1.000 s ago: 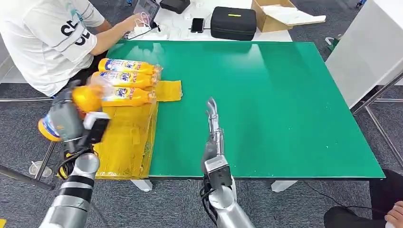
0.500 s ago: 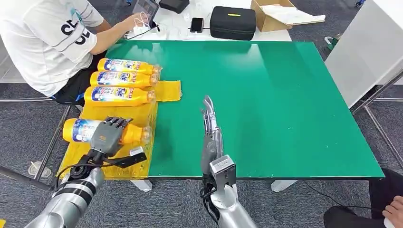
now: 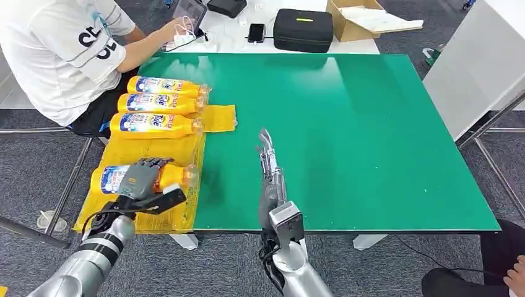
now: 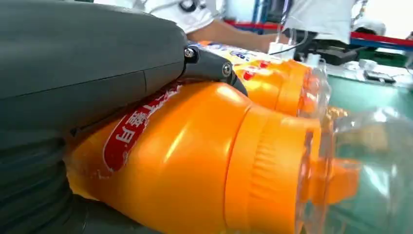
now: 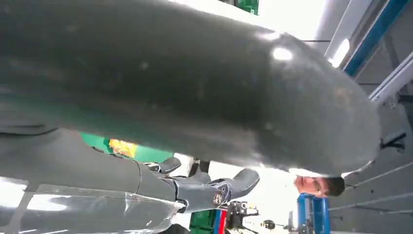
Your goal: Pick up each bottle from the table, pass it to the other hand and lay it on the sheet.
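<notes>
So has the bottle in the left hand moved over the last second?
Yes. The bottle in the left hand has come down from beside the table's left edge onto the yellow sheet, nearer the robot than the three laid bottles.

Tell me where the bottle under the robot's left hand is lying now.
In the head view, the bottle lies on the yellow sheet at the table's left end, nearest the robot, under the left hand.
</notes>
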Available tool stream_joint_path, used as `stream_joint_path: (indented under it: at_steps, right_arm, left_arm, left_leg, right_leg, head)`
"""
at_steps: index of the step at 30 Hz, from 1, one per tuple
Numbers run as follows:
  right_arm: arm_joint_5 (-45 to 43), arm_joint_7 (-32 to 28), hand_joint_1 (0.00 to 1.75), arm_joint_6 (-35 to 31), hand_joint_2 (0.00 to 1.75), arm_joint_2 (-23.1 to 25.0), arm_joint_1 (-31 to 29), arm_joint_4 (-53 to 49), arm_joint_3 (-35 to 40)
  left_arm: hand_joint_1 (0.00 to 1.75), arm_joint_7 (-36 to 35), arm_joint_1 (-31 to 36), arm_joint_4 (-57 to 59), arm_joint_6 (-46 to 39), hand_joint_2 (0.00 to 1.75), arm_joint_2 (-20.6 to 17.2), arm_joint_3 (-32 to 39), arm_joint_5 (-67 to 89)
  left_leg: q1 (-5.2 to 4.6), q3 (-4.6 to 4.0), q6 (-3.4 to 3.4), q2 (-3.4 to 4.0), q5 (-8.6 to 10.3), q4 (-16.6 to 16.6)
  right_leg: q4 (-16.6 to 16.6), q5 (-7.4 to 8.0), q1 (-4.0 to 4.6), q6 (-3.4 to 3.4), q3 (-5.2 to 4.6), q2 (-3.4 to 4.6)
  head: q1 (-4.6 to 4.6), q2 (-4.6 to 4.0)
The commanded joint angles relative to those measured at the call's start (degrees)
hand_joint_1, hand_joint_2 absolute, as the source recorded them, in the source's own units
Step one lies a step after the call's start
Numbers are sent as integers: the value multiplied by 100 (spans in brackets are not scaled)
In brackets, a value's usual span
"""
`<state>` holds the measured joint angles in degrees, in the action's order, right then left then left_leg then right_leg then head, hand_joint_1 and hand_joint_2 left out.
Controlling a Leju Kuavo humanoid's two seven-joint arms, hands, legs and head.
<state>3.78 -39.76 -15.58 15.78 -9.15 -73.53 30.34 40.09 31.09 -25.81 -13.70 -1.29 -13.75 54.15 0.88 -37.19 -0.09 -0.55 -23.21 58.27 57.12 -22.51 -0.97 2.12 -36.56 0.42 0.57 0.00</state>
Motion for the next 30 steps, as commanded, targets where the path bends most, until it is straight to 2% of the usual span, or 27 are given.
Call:
stream_joint_path:
  at_steps: [1,7,23,30]
  right_arm:
    - [61,110,0,144,0,-21,-261,686,75]
    - [39,179,0,295,0,-3,-335,896,46]
    - [16,192,0,330,0,1,-358,925,11]
    - [-27,210,0,405,0,32,-404,1088,-85]
  left_arm:
    - [0,-9,-44,116,1075,175,-87,-483,-826]
    - [0,-9,-87,191,1263,175,-237,-875,-812]
    - [0,-9,-57,247,1318,175,-290,-987,-760]
    - [0,-9,-38,262,1979,175,-434,-1218,-1024]
  left_leg:
    - [5,47,6,9,-11,-8]
    - [0,51,5,12,-8,-10]
    - [-4,54,4,0,-5,-8]
    - [0,69,5,9,-8,-11]
  right_leg:
    - [-14,-6,9,-11,49,-1]
    - [-14,-3,4,-9,53,5]
    - [-8,-4,-1,-4,56,1]
    - [-14,-3,4,-9,70,6]
  head:
    - [-2,0]
    - [-2,0]
    - [-2,0]
    - [-2,0]
